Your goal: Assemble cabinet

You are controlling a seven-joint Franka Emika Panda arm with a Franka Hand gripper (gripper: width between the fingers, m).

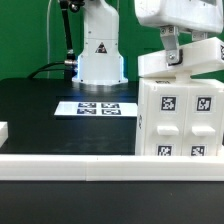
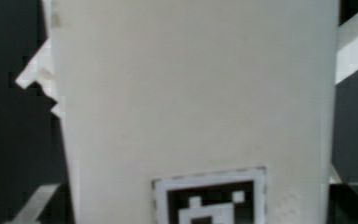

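The cabinet body [image 1: 180,118] is a large white box with square tags, standing at the exterior view's right near the front rail. A flat white panel [image 1: 182,60] lies slightly tilted on top of it. My gripper [image 1: 172,47] comes down from above with its grey fingers closed on this panel. In the wrist view the panel [image 2: 194,100] fills most of the picture, with one tag [image 2: 211,198] near the gripper [image 2: 197,216]. The fingertips show at either side of the panel.
The marker board [image 1: 98,108] lies flat on the black table in front of the white robot base [image 1: 100,55]. A white rail [image 1: 70,163] runs along the front edge. A small white piece [image 1: 3,131] sits at the exterior view's left edge.
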